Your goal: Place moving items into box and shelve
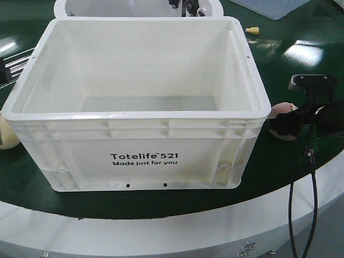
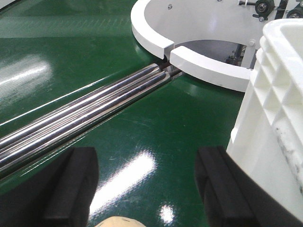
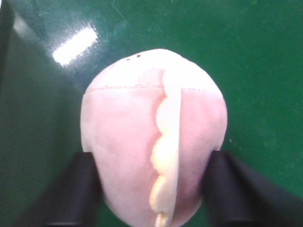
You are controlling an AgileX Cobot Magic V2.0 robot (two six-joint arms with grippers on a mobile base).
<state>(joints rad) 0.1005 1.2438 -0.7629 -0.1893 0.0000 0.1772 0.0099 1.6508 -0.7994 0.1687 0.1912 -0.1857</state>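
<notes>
The large white rectangular plastic crate (image 1: pixel 145 156), printed "Totelife 521 Made just for you" in black, is sitting open-topped in the middle of the glossy green tabletop (image 1: pixel 301 177), close to its curved white front edge. The small rounded pink plush lump (image 3: pixel 151 137), with a pale yellow scalloped strip running down its seam, is lying on the tabletop just beside the crate's right wall, outside the crate.

The right gripper (image 3: pixel 154 203) is reaching in over the pink lump. Its two black fingers (image 3: pixel 80 194) are pressing against the lump's opposite flanks, closed on it.

The left gripper (image 2: pixel 147 189) is held well above the tabletop by the crate's left wall. Its black fingers (image 2: pixel 71 184) are spread wide apart, gripping nothing, and the crate's ribbed wall is standing just beside one of them. A cream rounded object (image 1: pixel 5 134) is lying near the tabletop's left edge, beside the crate; too little of it is showing to say what it is.

Polished steel rollers (image 2: pixel 80 123) are running across the tabletop towards a white ring-shaped fixture (image 2: pixel 189 52) behind the crate. A small yellow piece (image 1: pixel 251 29) is lying near the crate's far right corner.
</notes>
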